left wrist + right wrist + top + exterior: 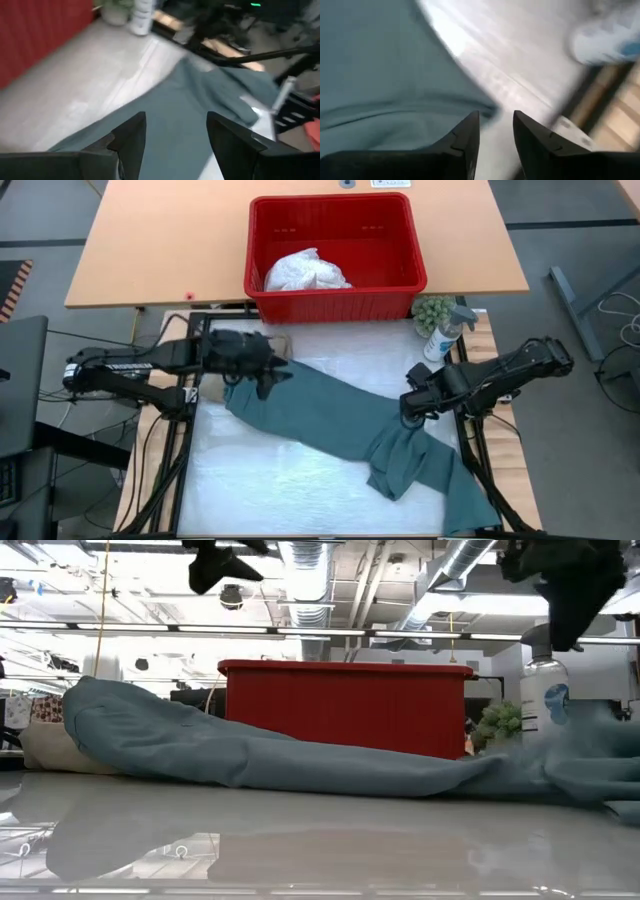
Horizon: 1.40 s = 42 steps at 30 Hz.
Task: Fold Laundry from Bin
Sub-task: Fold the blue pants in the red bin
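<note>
- Above the far left part of the pale table (300, 490), the left pincer (262, 375) hangs with its jaws apart and nothing between them, high over the upper end of the dark teal-green long-sleeved garment (330, 420).
- On the opposite side, the right pincer (410, 408) sits over the garment's bunched end; its wrist view shows its jaws (492, 137) narrowly parted with no cloth caught between them, the teal fabric lying just beneath and beside.
- Outward from both, the teal garment lies spread slantwise across the table, one end near the left pincer, the other crumpled toward the near right corner.
- Tucked under its left end, a beige-khaki cloth (45, 750) shows a little.
- Beyond the table's far edge stands the bright red rectangular plastic bin (335, 255), holding a crumpled white garment (305, 272).
- Beside the bin's right corner stand a clear spray bottle (447, 332) and a small green plant (432, 311).
- My reading: the step in hand is laying the teal piece flat before folding, with neither pincer gripping.
- Next calls for a fresh pinch on the crumpled right end, drawing it out smooth.
</note>
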{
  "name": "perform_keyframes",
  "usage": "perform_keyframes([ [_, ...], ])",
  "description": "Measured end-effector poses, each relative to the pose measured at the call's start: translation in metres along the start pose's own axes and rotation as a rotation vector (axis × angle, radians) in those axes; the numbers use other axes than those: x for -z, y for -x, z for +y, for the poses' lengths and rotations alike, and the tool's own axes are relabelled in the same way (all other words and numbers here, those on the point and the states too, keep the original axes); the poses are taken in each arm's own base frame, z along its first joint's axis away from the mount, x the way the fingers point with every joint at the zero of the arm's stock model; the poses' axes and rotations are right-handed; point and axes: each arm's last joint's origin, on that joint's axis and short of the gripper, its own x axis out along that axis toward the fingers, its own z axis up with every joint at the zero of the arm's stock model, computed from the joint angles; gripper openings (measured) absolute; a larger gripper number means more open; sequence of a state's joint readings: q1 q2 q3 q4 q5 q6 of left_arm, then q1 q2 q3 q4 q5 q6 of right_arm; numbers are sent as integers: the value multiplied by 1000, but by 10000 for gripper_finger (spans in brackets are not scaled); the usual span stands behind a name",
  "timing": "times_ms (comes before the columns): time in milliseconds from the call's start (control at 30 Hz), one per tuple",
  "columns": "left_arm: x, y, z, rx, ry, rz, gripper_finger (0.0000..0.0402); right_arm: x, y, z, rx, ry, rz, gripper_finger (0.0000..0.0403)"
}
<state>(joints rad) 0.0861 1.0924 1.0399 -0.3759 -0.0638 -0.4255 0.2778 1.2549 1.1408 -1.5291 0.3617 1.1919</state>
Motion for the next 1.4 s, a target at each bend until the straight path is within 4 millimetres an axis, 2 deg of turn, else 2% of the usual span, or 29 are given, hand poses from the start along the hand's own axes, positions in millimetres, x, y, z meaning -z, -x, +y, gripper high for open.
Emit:
perform_keyframes([
  [133,11,-4,-7,-18,11,-12,197,-1,-2,-3,34,-23,60,144],
  [267,25,-7,-13,-10,21,23,197,-5,-3,4,-38,1,11,144],
  [500,36,4,-56,156,-12,-31,197,-14,5,34,-293,121,-185,144],
  [667,72,20,-74,-58,116,30,197,-14,10,43,-365,145,-247,144],
  [800,103,37,-72,-240,323,118,197,-14,10,42,-359,145,-247,144],
  [900,119,48,-67,-347,408,171,196,-15,10,42,-352,150,-259,144],
  [1067,138,53,-57,-546,385,241,196,-17,9,41,-343,142,-266,144],
  [1300,157,43,-54,-738,341,398,196,-19,8,40,-338,134,-266,144],
  [1400,166,37,-58,-780,300,409,196,-20,8,40,-337,134,-267,144],
])
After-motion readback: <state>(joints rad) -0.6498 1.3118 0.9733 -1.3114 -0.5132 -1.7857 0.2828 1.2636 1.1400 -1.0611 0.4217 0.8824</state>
